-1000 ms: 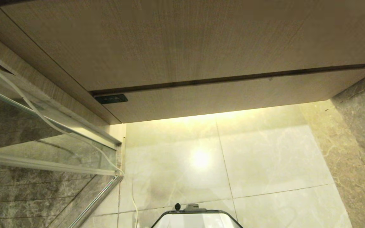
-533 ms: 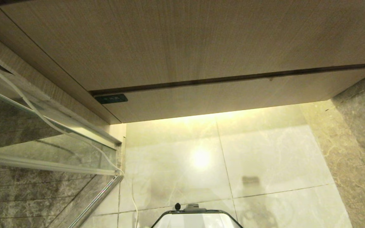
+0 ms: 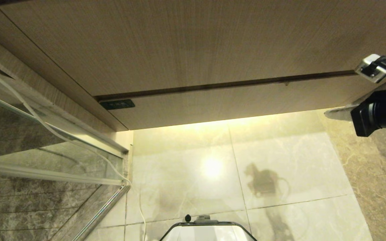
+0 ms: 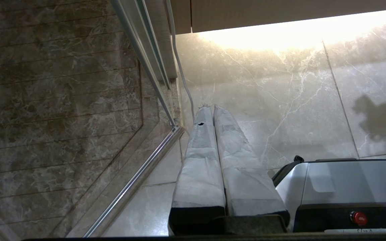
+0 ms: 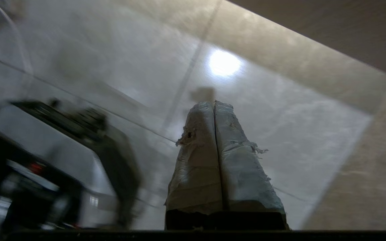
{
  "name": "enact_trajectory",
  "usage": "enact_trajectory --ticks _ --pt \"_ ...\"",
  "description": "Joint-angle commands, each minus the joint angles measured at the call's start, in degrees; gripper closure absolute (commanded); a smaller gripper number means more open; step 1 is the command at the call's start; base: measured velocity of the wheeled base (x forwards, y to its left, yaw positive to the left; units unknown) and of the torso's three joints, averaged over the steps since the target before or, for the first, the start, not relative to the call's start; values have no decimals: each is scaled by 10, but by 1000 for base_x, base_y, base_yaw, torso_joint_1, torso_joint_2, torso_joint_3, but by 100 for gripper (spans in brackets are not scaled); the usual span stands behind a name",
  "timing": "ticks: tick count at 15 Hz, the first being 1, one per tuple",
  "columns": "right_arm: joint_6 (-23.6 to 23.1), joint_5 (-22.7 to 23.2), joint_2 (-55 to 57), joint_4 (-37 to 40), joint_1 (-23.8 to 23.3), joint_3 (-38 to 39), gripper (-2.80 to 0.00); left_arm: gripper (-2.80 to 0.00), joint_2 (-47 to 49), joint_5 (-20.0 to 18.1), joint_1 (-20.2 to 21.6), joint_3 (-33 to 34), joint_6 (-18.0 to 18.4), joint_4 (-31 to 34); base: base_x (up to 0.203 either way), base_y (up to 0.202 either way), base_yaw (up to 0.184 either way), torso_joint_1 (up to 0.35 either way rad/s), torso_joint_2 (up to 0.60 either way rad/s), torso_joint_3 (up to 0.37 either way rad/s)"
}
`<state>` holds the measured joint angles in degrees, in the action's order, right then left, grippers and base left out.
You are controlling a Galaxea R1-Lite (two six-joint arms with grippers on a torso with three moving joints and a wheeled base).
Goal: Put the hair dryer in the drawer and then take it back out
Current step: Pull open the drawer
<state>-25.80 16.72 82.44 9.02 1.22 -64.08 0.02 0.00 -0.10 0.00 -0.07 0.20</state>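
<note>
Drawer first, folks: we are looking at its flat, handleless front sitting flush and closed beneath the taller wood panel, with only a thin dark seam between them. We are watching the right gripper poking in at the right edge of the head view, level with the drawer's right end and just beside it, its wrapped fingers pressed together with nothing between them. We are seeing the left gripper hanging low over the floor tiles near the glass shower door, fingers likewise clenched on nothing.

We are judging the step in hand to be opening that drawer, and doing it well probably means hooking the closed fingertips at the seam or under the lower edge, then drawing straight out so the front is not racking.

Hair dryer? We are not finding it in any view, so its place relative to the claws cannot be told.
</note>
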Motion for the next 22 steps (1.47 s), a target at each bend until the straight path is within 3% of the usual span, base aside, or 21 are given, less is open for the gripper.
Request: enact_trajectory --ticks 1,2,4,9,10,12,14,18,21,22 --pt "-185 -7 43 -8 -41 15 0 0 -1 0 0 1 0 0 0 0 0 0 0 0" --pt "-212 3 50 -12 -55 19 0 0 0 0 0 1 0 0 0 0 0 0 0 0" --pt "-228 108 64 -15 -68 19 0 0 0 0 0 1 0 0 0 0 0 0 0 0" --pt "-227 123 87 -61 -72 12 0 0 0 0 0 1 0 0 0 0 0 0 0 0" --pt "-226 123 90 -61 -71 11 -280 0 0 0 0 1 0 0 0 0 0 0 0 0" --pt "-225 121 99 -72 -69 3 -280 0 -1 0 0 0 0 0 0 0 0 0 0 0" --pt "-188 120 114 -91 -55 -21 -280 0 0 0 0 0 0 0 0 0 0 0 0 0" --pt "-132 2 140 -167 -6 -53 -280 0 0 0 0 1 0 0 0 0 0 0 0 0" --pt "-178 -3 148 -237 9 -25 -280 0 0 0 0 1 0 0 0 0 0 0 0 0" --pt "-223 -2 149 -242 8 -22 -280 0 0 0 0 1 0 0 0 0 0 0 0 0"
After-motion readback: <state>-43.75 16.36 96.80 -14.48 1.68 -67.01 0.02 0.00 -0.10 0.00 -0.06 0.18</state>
